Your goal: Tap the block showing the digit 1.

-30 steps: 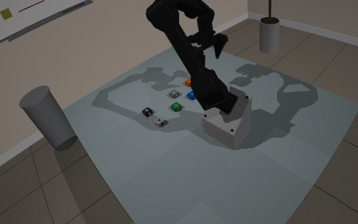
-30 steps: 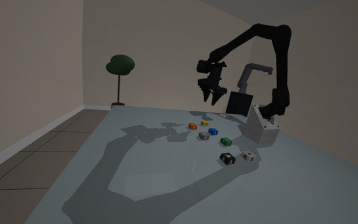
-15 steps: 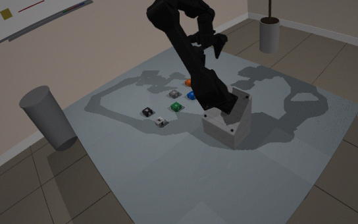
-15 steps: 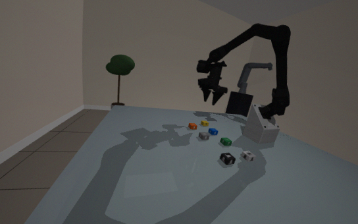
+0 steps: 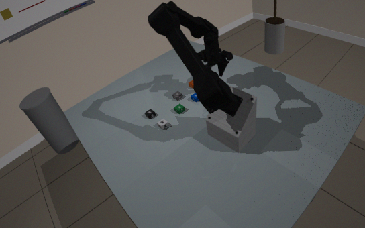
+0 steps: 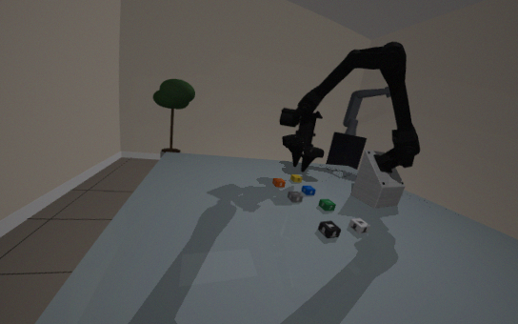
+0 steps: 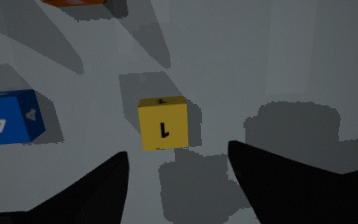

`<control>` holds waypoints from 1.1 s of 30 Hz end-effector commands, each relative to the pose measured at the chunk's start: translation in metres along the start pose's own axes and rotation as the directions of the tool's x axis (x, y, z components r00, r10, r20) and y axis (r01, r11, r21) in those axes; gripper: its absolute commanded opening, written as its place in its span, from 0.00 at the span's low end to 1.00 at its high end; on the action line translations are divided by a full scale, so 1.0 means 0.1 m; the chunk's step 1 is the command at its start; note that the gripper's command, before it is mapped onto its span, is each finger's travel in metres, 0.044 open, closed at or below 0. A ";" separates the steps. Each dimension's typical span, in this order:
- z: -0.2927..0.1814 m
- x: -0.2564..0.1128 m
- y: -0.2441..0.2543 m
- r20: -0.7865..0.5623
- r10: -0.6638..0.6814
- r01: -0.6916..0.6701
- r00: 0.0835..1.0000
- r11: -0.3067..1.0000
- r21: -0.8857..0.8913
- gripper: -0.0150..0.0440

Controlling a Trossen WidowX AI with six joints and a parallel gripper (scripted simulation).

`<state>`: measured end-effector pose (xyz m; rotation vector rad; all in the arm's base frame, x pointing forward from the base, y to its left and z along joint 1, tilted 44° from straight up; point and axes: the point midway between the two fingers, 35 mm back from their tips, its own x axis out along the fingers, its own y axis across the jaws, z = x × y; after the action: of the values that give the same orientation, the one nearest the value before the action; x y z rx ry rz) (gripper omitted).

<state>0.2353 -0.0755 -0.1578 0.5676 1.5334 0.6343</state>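
The yellow block (image 7: 164,127) (image 6: 296,178) shows a black digit 1 on its top. It lies on the table, in the middle of the wrist view, and is hidden behind the arm in the top view. My gripper (image 7: 179,153) (image 6: 300,169) is open, its fingers part-way apart with nothing between them. It hangs above the table over the yellow block's area, fingertips pointing down. In the wrist view the yellow block shows just beyond the two fingertips, between their lines and a little left of the middle.
A blue block (image 7: 15,117) (image 6: 308,191) (image 5: 195,97) showing a 4 lies beside the yellow one. An orange block (image 7: 75,1) (image 6: 279,182) (image 5: 191,84) is near too. Grey (image 6: 295,196), green (image 6: 327,205), black (image 6: 329,230) and white (image 6: 359,225) blocks lie farther off.
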 end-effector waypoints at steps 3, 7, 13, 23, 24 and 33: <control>0.01 0.03 -0.01 0.018 -0.004 0.004 1.000 1.000 0.005 0.35; 0.01 0.03 -0.01 0.018 -0.004 0.004 1.000 1.000 0.005 0.29; 0.01 0.04 -0.01 0.018 -0.004 0.004 1.000 1.000 0.005 0.29; 0.01 0.20 -0.01 0.019 -0.003 0.003 1.000 1.000 0.005 0.29; 0.01 0.22 -0.01 0.019 -0.003 0.003 1.000 1.000 0.005 0.29; 0.01 0.33 -0.01 0.019 -0.002 0.002 1.000 1.000 0.005 0.29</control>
<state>0.2382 -0.0584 -0.1804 0.5609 1.5120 0.6184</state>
